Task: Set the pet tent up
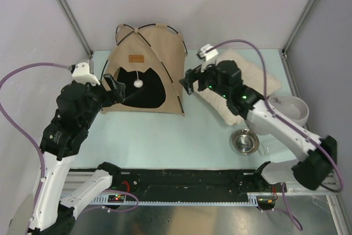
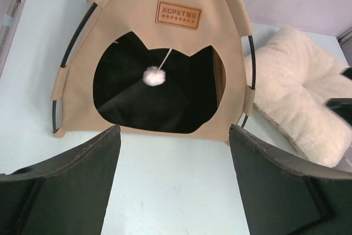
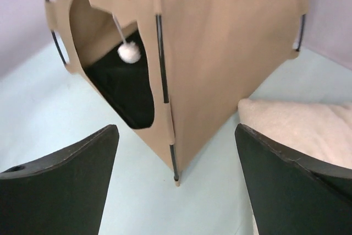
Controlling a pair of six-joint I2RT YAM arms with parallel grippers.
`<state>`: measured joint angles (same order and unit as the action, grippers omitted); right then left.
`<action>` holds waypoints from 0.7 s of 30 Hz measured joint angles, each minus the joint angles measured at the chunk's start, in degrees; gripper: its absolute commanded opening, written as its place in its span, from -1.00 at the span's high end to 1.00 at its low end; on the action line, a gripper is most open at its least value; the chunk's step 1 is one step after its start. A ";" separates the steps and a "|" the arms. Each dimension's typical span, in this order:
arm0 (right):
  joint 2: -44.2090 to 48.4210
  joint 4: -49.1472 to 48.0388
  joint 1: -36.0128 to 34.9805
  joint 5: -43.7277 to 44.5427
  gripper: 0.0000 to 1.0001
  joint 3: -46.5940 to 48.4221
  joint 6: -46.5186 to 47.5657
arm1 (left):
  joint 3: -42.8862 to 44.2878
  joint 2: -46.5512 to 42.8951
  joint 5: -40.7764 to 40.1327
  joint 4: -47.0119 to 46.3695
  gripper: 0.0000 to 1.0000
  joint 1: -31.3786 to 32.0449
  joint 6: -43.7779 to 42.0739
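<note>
**Position of task item.** The tent [image 1: 159,53] stood erect at the far middle of the table [image 1: 165,136], with its doorway turned toward the left arm. The left gripper [image 1: 114,89] was high before the doorway's left side. Its fingers were spread wide and empty, near the tent's front edge but apart from it. The right gripper [image 1: 188,82] was at the tent's right front corner. Its fingers were likewise released and held nothing, and were clear of the canvas.

**Differences between views.**
- The left wrist view faced the tent [image 2: 126,4] head-on, with the left gripper [image 2: 175,136] framing the dark doorway. It showed the brown label [image 2: 178,14] and the white pom-pom [image 2: 154,76] hanging in the opening. Lettering on the label was visible but not reliably legible.
- The right wrist view took the tent [image 3: 220,53] obliquely. A corner pole [image 3: 165,81] ran down to its foot on the table, ahead of the right gripper [image 3: 176,136] and apart from it.
- Only the top view showed both arms and the crossed poles at the peak.

**Surroundings.**
- A cream pillow [image 1: 247,70] lay just right of the tent, partly beneath the right arm.
- A steel bowl [image 1: 245,140] and a white bowl [image 1: 291,111] sat at the near right, well apart from the tent.
- The right arm crossed over the pillow, hiding its middle in the top view.
</note>
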<state>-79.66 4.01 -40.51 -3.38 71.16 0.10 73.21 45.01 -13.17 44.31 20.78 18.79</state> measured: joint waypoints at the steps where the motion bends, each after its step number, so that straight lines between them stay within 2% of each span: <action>1: 2.51 0.68 0.20 0.81 -0.84 -0.20 -1.29 | 0.44 0.09 -0.04 0.00 -0.67 0.00 -0.11; 3: 6.21 1.64 1.40 2.67 -0.84 -0.33 -4.13 | 0.96 0.09 -0.15 -0.02 -0.67 0.00 -0.39; 6: 8.87 3.02 6.91 7.91 -0.84 -0.28 -11.13 | 1.31 0.09 -0.22 -0.04 -0.67 0.00 -0.46; 10: 5.35 7.48 15.74 15.28 -0.86 0.57 -21.55 | 1.31 0.24 -0.50 -0.02 -0.66 0.00 -0.87; 15: -9.07 15.17 20.20 23.26 -0.93 9.05 -31.21 | 1.55 1.42 -3.56 0.00 -0.65 0.00 -0.61; 21: -32.89 24.26 20.59 28.59 -0.99 34.18 -40.76 | 3.50 4.22 -8.07 -0.02 -0.65 0.00 2.10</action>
<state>-112.55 28.27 -19.92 25.21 105.34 -40.66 76.71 49.23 -21.23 44.29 20.78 20.88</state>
